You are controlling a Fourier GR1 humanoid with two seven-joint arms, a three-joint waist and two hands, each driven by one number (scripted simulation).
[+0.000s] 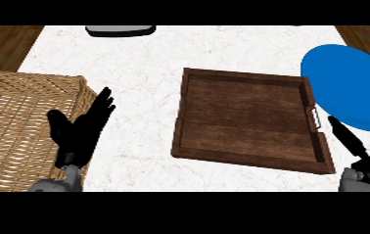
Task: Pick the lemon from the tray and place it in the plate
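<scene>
Currently left hand (78,130) fingers straight, empty, beside basket (29,130); right hand (345,139) by tray (245,76), state untellable.

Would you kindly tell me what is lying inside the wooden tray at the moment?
Only the tray's bare wooden floor shows; no lemon is visible in it. Nothing lies over the floor, so no part of it is hidden.

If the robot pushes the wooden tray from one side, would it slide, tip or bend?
The wooden tray looks stiff, with thick boards and a raised rim, so it would probably not bend. It lies flat and low on the counter, so it should slide rather than tip. A push near one corner might turn it.
</scene>
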